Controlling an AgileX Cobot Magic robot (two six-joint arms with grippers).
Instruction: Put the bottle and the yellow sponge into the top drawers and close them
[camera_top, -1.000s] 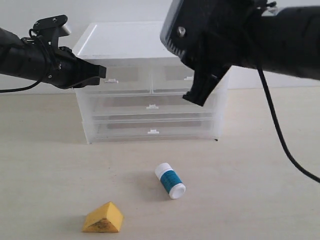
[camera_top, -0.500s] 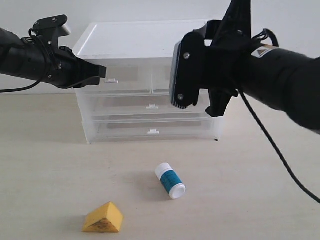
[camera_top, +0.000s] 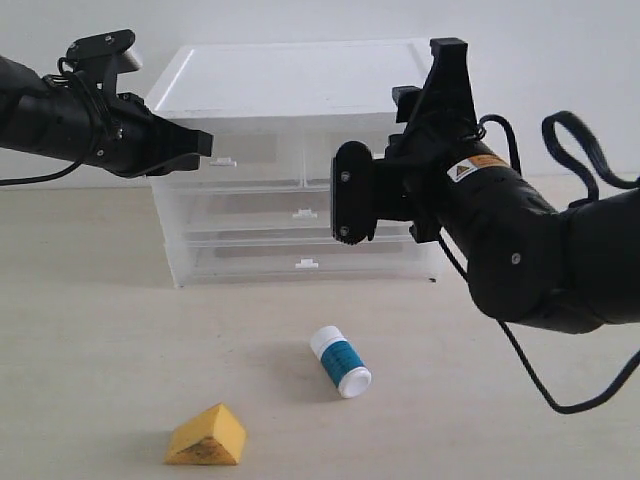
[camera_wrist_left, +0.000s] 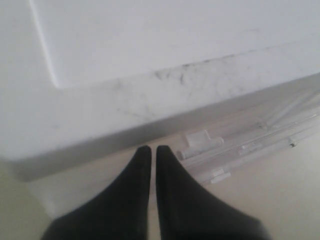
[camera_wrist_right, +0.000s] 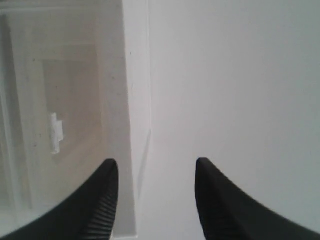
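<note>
The white bottle (camera_top: 340, 362) with a teal band lies on its side on the table in front of the cabinet. Nearer the front edge sits the yellow sponge (camera_top: 207, 436), to the bottle's left. Both top drawers stand closed: my left gripper hides the left end of the left one (camera_top: 250, 160), while my right arm partly hides the right one (camera_top: 322, 156). My left gripper (camera_top: 205, 143) (camera_wrist_left: 149, 150) is shut on nothing, its tips just beside the left drawer's handle tab (camera_wrist_left: 201, 141). The right gripper (camera_top: 428, 85) (camera_wrist_right: 155, 167) is open and empty, pointing level by the cabinet's right upper corner (camera_wrist_right: 135, 125).
The white-topped cabinet (camera_top: 290, 75) stands at the back of the table, with two full-width drawers (camera_top: 300, 215) below the top pair. My right arm (camera_top: 520, 250) and its cable hang in front of the cabinet's right end.
My right arm has swung down and rotated in front of the cabinet's right side, its gripper now pointing level. The left arm, bottle and sponge have not moved.
</note>
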